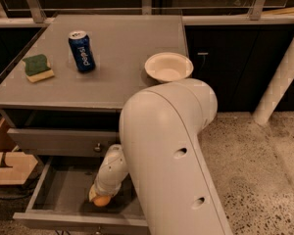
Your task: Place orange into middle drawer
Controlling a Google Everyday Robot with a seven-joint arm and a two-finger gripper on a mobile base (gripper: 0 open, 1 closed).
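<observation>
The orange (102, 200) is a small round orange fruit low inside the open middle drawer (59, 190), which is pulled out from the grey cabinet and shows a dark grey inside. My gripper (100, 196) reaches down into the drawer at the end of the white arm (161, 146), right over the orange. The wrist hides most of the gripper. The orange sits at or close to the drawer floor.
A blue soda can (82, 51), a green and yellow sponge (38, 67) and a white bowl (168, 66) stand on the cabinet top (117, 43). The shut upper drawer front (54, 142) has a small knob (97, 148). A wooden crate (7, 155) is at the left.
</observation>
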